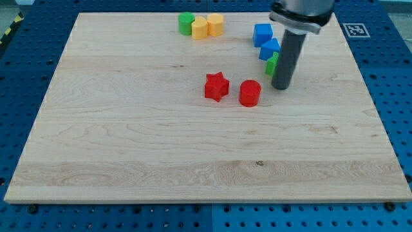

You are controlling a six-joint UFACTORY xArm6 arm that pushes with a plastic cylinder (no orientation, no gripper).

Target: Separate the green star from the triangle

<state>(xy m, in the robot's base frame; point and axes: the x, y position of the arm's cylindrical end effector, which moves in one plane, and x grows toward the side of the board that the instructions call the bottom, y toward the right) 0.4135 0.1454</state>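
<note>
The green star lies at the upper right of the board, mostly hidden behind my rod, with only its left edge showing. A blue block, which looks like the triangle, touches its upper side. A second blue block sits just above that. My tip rests on the board right against the green star's lower right side, to the right of the red cylinder-like block.
A red star lies left of the red block near the board's middle. A green round block and two yellow blocks sit in a row at the top edge. The board's right edge is close by.
</note>
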